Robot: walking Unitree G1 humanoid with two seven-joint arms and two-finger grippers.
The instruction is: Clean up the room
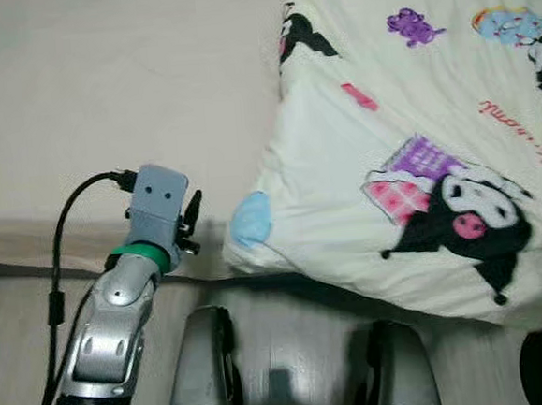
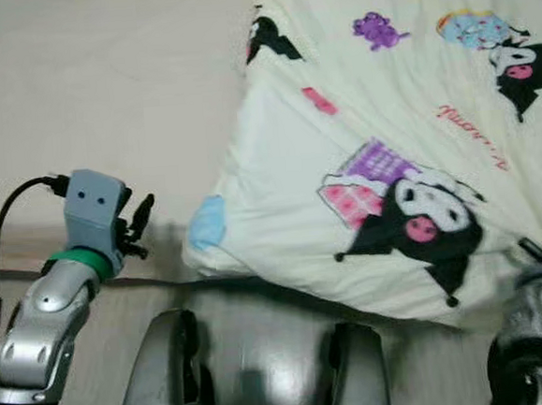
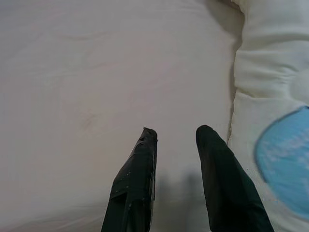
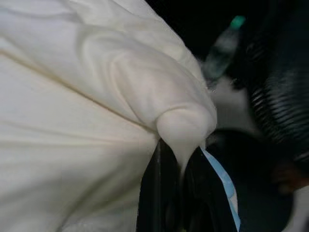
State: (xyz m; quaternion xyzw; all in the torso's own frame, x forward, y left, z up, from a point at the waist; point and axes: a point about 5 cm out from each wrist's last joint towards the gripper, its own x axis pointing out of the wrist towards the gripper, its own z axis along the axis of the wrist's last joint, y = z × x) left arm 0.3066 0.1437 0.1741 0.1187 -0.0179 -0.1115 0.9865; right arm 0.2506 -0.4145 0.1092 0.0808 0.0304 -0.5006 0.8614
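**Quilt pinched by right gripper at bed edge; left gripper parted over bare sheet**

A cream quilt (image 1: 408,154) printed with cartoon figures is seen lying on the bed, occupying the 12 to 4 o'clock portion of the left eye view. Its near corner, marked by a pale blue round patch (image 1: 250,219), overhangs the bed edge at about 8 o'clock of the quilt's mass. A black-and-white cartoon character with a pink nose (image 1: 470,220) is printed near the lower right, with a pink and purple motif just beside it at its 10 o'clock.

In the right wrist view, a bunched fold of the quilt (image 4: 186,121) is gripped between the black fingers of the right gripper (image 4: 181,193); the fingers are closed narrowly on the fabric, with cloth bulging above the tips. A strip of blue trim is seen just beside the fingers.

The left gripper (image 3: 176,137) is held over the bare beige sheet (image 1: 121,92), at 9 o'clock of the quilt's blue-patched corner. Its two fingers (image 3: 137,179) are parted by a moderate gap and nothing is held between them. The quilt edge lies just beside the one finger, not touching.

The left arm (image 1: 120,317), silver with a green band at the wrist, is seen rising from 7 o'clock, a black cable looped beside it. A pale wood floor (image 1: 292,351) is seen below the bed edge.
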